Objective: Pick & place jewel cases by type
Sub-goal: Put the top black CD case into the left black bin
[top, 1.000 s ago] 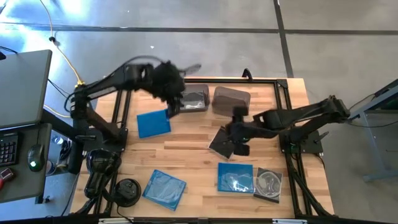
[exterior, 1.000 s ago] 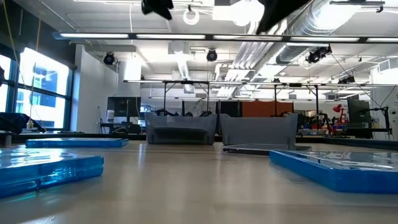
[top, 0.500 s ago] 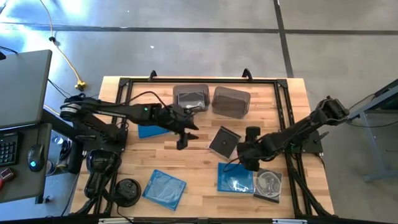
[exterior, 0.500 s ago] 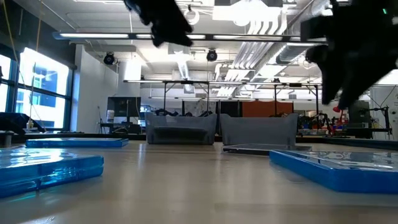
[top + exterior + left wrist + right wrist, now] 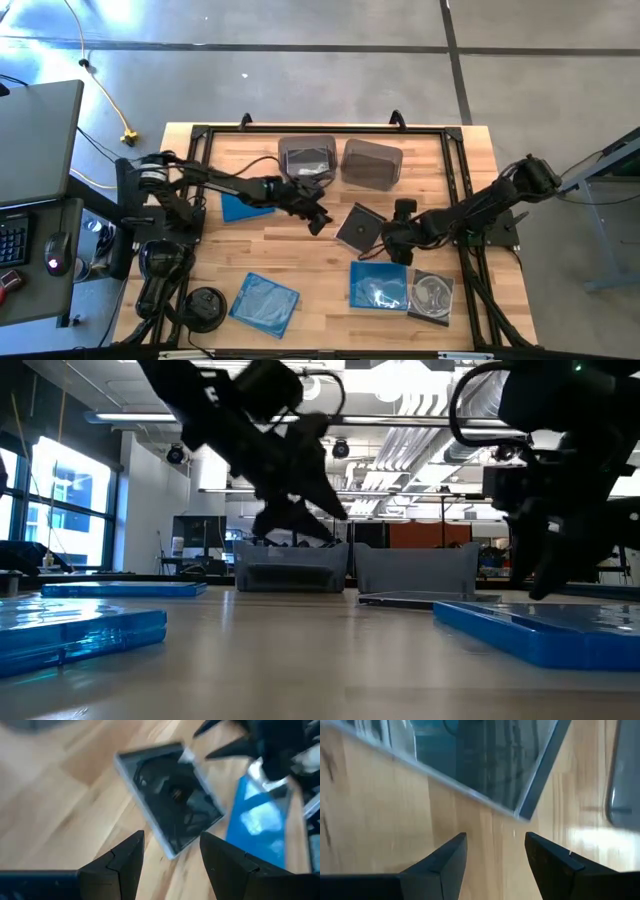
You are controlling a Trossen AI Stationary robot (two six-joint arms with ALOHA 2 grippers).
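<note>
From above, the dark case (image 5: 359, 227) lies flat mid-table between the left gripper (image 5: 318, 221) and the right gripper (image 5: 392, 243), both spread apart and holding nothing; it looks light, stiff, slick and prone to cracking, so I judge it best pinched at an edge. The low view shows both arms hanging just over the tabletop. In the left wrist view the case (image 5: 170, 802) lies just ahead of the parted fingers (image 5: 120, 862), untouched; in the right wrist view the same case (image 5: 485, 755) lies beyond its parted fingers (image 5: 445, 857).
</note>
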